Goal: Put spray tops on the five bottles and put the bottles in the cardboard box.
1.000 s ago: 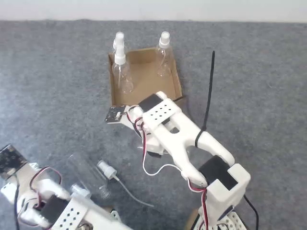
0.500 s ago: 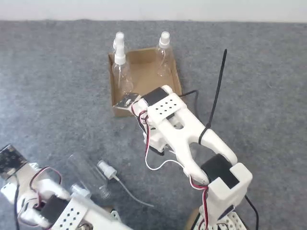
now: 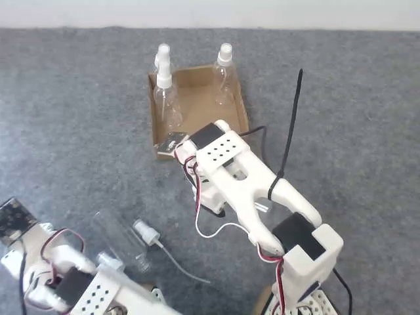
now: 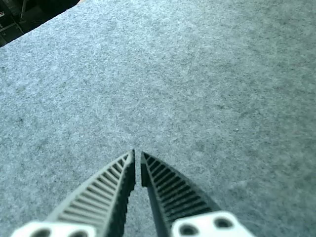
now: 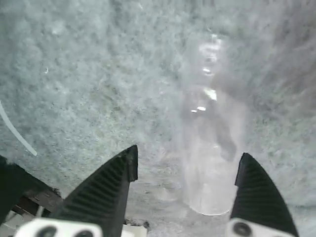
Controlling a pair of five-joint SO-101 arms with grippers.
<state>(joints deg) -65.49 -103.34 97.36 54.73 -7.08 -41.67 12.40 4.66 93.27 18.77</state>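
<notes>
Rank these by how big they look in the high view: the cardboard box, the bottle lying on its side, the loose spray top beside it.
1. cardboard box, clearly largest
2. lying bottle
3. loose spray top, smallest, even counting its thin tube

Your right arm has swung its wrist closer to the cardboard box, and then it came back a little.

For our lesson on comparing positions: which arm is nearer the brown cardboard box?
Right. The right arm ends at the near edge of the brown cardboard box; the left arm sits well away, toward the front left.
</notes>
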